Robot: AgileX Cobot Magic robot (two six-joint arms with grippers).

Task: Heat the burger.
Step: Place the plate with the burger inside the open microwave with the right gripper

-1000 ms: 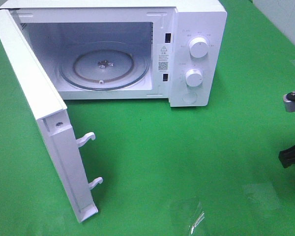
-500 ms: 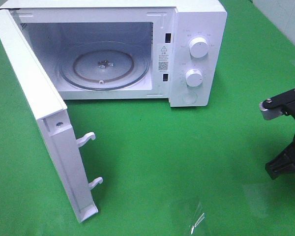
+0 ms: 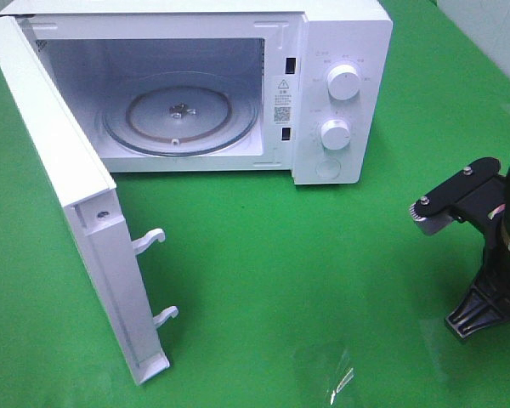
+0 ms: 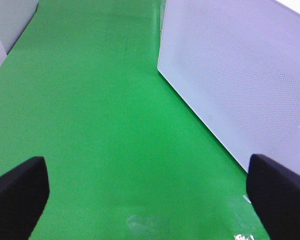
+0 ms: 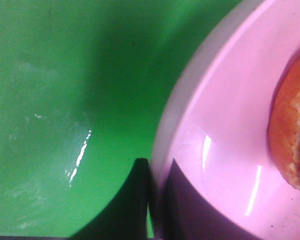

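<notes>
On the left side of the high view, the white door (image 3: 59,170) of the microwave (image 3: 340,51) is standing wide open. Two curved plastic hooks (image 3: 150,240) are sticking out from its inner edge. The box-shaped microwave is sitting in the upper part of the frame on the smooth green table (image 3: 306,272). Inside its cavity a round glass turntable (image 3: 180,112) is lying flat, clear and shiny. To the right of the cavity, two round white knobs (image 3: 343,83) are sitting one above the other on the front face. At the right edge of the frame the right arm (image 3: 493,246), black with a silver metal piece, is reaching in over the table.

The left gripper (image 4: 150,200) is hanging over the green table with its jaws spread wide and nothing between them. Its black fingers (image 4: 17,192) are looking matte and blunt. Near it a flat white panel (image 4: 240,75) with a fine dotted texture is standing.

The right gripper (image 5: 157,200) is pinching the rim of the plate (image 5: 215,125), which is pink, round and glossy. The burger (image 5: 290,130) is lying on this plate, apart from the pinched rim. Only a part of its golden-brown bun is showing.
</notes>
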